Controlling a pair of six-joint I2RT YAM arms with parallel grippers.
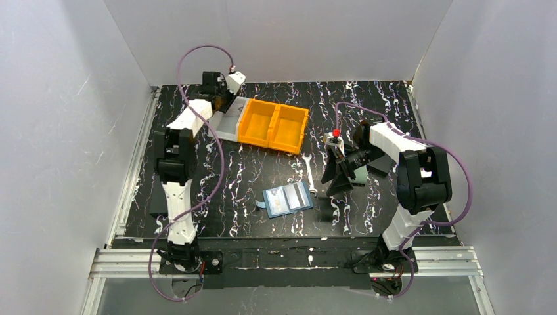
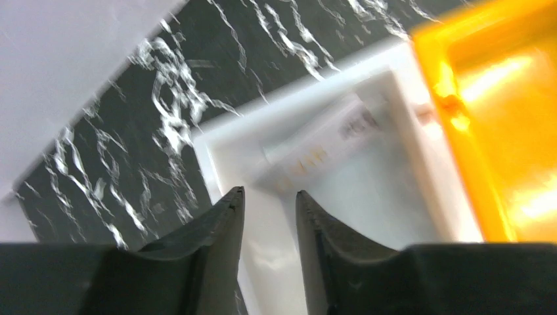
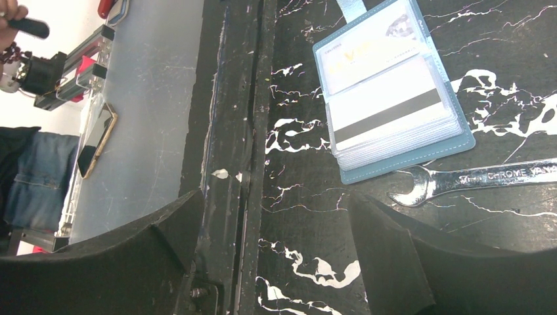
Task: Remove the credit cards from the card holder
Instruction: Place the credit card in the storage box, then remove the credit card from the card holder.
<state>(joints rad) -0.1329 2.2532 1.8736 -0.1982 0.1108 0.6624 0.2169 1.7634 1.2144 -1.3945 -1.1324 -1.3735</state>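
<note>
The blue card holder [image 1: 288, 199] lies open on the black table, and the right wrist view shows it too [image 3: 407, 157]. Its clear pockets hold credit cards: one with gold print [image 3: 371, 56] and one with a black stripe [image 3: 394, 115]. To the right of the holder, my right gripper [image 1: 336, 184] [image 3: 276, 203] hangs open above the table with nothing in it. Another pale card [image 2: 315, 154] lies in the white tray [image 2: 368, 197] at the back left. My left gripper [image 1: 222, 105] [image 2: 269, 193] hovers over that tray, jaws a narrow gap apart and holding nothing.
An orange two-compartment bin [image 1: 272, 126] stands against the white tray's [image 1: 228, 125] right side. A chrome wrench [image 1: 310, 174] [image 3: 479, 178] lies between the holder and the right gripper. A metal rail [image 1: 282, 259] runs along the near table edge.
</note>
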